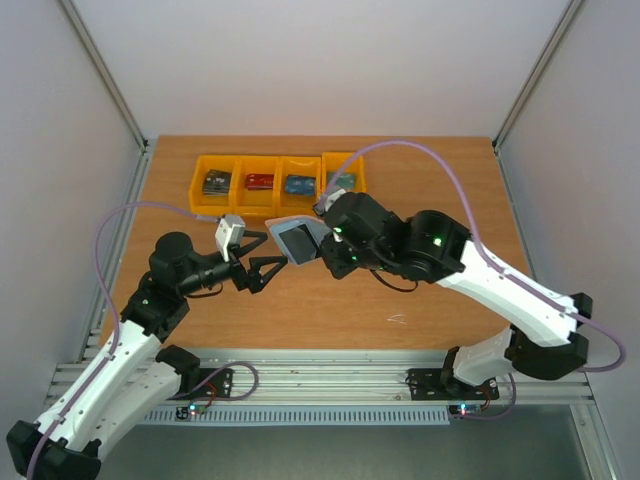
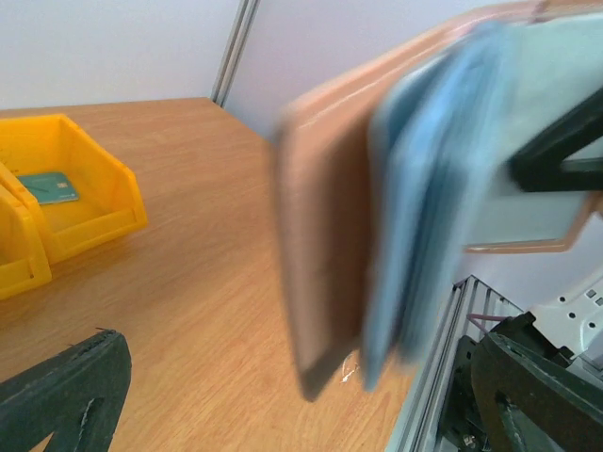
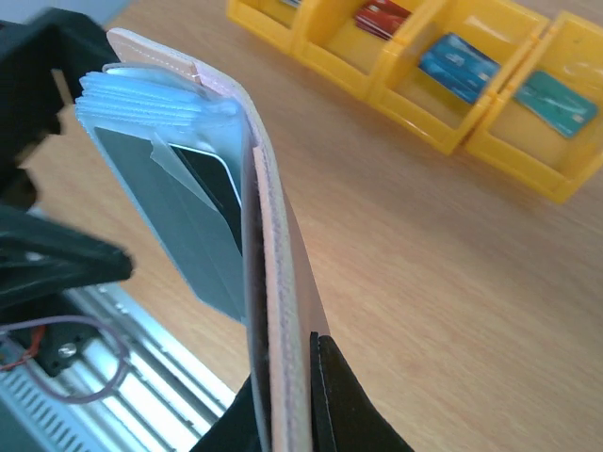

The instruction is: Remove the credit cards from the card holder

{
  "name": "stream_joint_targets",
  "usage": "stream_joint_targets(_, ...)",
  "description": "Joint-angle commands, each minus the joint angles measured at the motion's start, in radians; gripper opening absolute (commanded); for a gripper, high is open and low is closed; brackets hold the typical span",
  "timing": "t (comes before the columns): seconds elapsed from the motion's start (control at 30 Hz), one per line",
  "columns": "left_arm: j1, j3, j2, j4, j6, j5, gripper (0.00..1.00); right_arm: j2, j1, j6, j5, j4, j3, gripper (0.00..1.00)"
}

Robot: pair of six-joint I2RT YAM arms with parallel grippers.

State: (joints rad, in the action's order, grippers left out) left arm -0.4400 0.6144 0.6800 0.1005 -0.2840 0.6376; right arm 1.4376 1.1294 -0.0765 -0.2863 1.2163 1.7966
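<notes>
The card holder [image 1: 297,240] is up in the air over the middle of the table [image 1: 420,290], between the two arms and in front of the bins. It hangs partly open. Its outside is pinkish with a stitched edge, its inside light blue-grey, and a fan of clear sleeves sticks out at the free end. One card [image 3: 209,184], dark with a pale border, shows through a sleeve. In the left wrist view the holder is blurred.

The right gripper [image 1: 322,247] is clamped tight on the holder's edge, one black finger on each side, and carries it alone. The left gripper [image 1: 268,258] is spread wide and has nothing in it. Its fingertips sit just beside the holder's free end, one above and one below; whether they touch it cannot be told.

At the far side of the table a row of four yellow bins [image 1: 278,165] stands well apart from the holder. They hold a red card [image 3: 382,17], a blue card [image 3: 459,66], a teal card [image 3: 556,102] and, in the leftmost bin, a dark patterned card [image 1: 215,182].
</notes>
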Motion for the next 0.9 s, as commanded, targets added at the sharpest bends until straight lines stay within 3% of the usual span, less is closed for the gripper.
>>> stream_joint_targets(0.0,0.005,0.000,-0.010,-0.012,0.009,0.008,0.99,-0.106,0.001,-0.067,0.127,-0.106,-0.034,0.01)
stream_joint_targets(0.2,0.009,0.025,-0.031,-0.131,0.031,0.281,0.99,-0.135,0.001,-0.125,0.213,-0.104,-0.040,0.01)
stream_joint_targets(0.33,0.009,0.054,-0.066,-0.090,0.060,0.418,0.99,-0.117,0.001,-0.126,0.205,-0.077,-0.015,0.01)
stream_joint_targets(0.43,0.008,0.058,-0.086,-0.028,0.110,0.405,0.99,-0.107,0.001,-0.138,0.228,-0.087,-0.008,0.01)
stream_joint_targets(0.67,0.007,0.068,-0.047,-0.080,0.070,0.278,0.99,-0.085,0.001,-0.162,0.272,-0.104,0.010,0.01)
stream_joint_targets(0.73,0.007,0.066,-0.033,-0.090,0.064,0.250,0.92,-0.083,0.000,-0.173,0.308,-0.112,0.007,0.01)
stream_joint_targets(0.87,0.007,0.059,-0.024,-0.151,0.028,0.300,0.50,-0.091,0.001,-0.187,0.352,-0.132,-0.008,0.01)
